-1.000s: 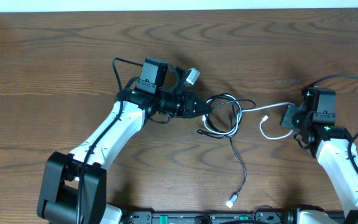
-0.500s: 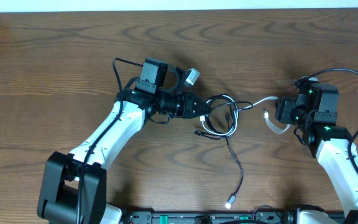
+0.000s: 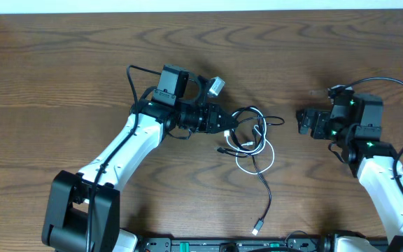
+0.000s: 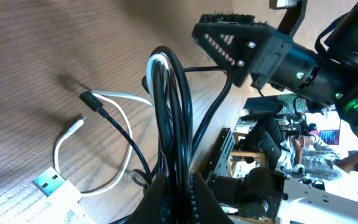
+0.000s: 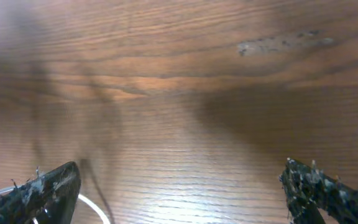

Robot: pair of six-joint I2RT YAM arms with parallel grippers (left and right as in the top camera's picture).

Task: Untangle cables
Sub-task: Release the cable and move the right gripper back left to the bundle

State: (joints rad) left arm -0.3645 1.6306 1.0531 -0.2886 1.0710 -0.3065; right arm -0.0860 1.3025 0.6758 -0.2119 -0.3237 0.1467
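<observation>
The left gripper [image 3: 229, 120] pinches the long thin black cable [image 3: 266, 187]; right gripper [image 3: 301, 122] spread, empty.
The short white cable [image 3: 255, 166] overlaps it just beside the left gripper; tugging may cinch the tangle.

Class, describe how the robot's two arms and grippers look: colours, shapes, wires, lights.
The left arm and right arm have white shells with black joints and silver-white camera blocks at the wrists. The left gripper and right gripper are black with tapered fingers. A thick black wire loops by each wrist; green lights glow on the right.
</observation>
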